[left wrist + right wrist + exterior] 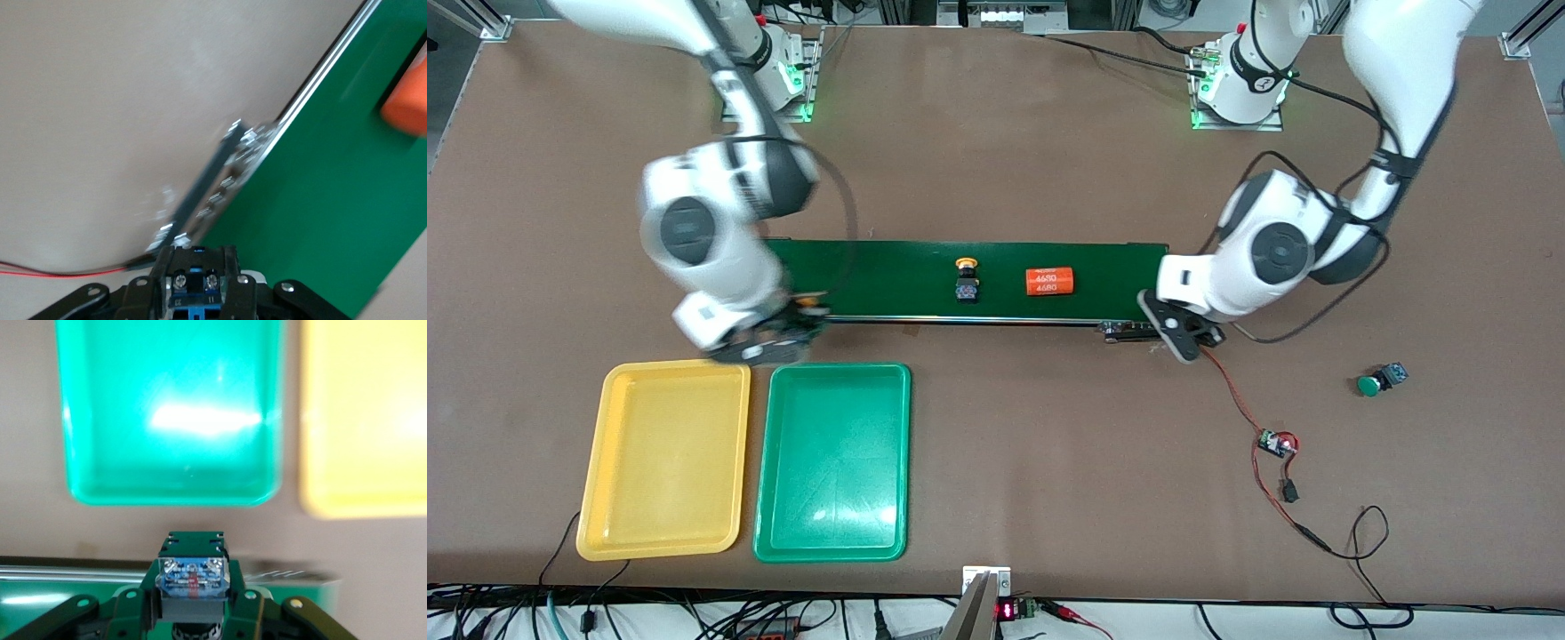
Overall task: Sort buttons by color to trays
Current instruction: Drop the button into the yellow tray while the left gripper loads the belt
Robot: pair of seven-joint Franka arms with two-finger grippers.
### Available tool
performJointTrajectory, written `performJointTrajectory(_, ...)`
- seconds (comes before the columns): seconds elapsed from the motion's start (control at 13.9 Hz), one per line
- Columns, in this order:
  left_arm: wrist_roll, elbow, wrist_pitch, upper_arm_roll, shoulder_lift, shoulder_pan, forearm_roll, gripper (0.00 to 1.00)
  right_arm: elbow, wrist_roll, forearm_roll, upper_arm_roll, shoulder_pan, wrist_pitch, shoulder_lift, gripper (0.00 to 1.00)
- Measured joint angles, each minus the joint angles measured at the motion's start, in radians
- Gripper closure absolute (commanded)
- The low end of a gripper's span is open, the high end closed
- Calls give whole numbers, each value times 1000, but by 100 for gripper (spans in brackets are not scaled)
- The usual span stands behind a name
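Shallow green tray (pixel 831 462) waits below; my right gripper (pixel 192 600) clamps a yellow-capped button (pixel 192 577), left gripper (pixel 193 293) pinches another, mis-sorting looms.

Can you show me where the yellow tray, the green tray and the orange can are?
yellow tray (pixel 665 458), front view, on its bare floor
green tray (pixel 832 462), front view, on its bare floor
orange can (pixel 1049 282), front view, on its printed side, lying on the belt

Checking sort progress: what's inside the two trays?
Nothing shows in the yellow tray or the green tray; the right claw covers the yellow tray's corner.
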Motion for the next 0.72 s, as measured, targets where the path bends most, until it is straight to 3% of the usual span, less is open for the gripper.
performJointTrajectory(0.29, -313, -18, -48, 0, -12, -72, -9, 100, 78, -282, 1, -3, -210, 2, 110, 100)
performJointTrajectory(0.72, -528, -61, -22, 5, -21, -69, -80, 99, 102, -331, -49, -3, -279, 213, 316, 98)
